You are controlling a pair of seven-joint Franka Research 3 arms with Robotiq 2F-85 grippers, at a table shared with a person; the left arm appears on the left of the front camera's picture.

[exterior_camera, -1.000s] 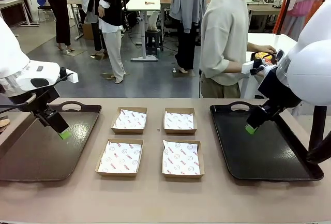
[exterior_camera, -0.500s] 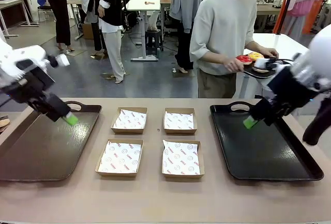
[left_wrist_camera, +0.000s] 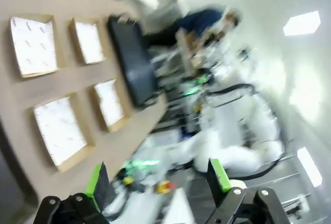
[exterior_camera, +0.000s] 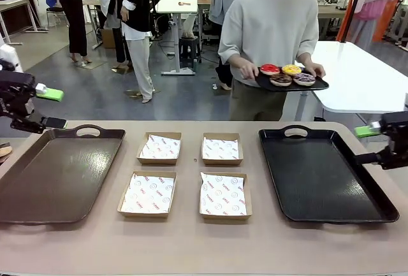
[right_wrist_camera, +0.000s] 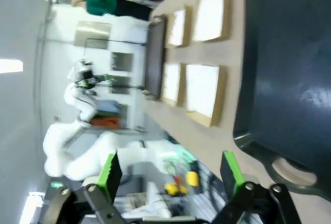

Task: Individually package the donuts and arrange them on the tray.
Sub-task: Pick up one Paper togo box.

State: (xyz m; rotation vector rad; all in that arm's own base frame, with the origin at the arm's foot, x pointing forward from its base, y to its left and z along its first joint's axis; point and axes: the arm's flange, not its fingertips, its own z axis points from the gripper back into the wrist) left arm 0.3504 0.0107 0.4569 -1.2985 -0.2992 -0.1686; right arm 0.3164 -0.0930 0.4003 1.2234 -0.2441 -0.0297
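Donuts (exterior_camera: 292,70) wait on the person's small tray (exterior_camera: 322,85), none boxed; left gripper (exterior_camera: 51,108) and right gripper (exterior_camera: 368,145) hang wide open, empty; next, one needs placing in a box (exterior_camera: 148,193)

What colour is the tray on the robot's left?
The left tray is glossy dark brown, clearest in the front view.

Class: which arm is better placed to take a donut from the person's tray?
Right, probably: the donuts on the person's small tray are right of centre, nearer the open right tool than the open left tool.
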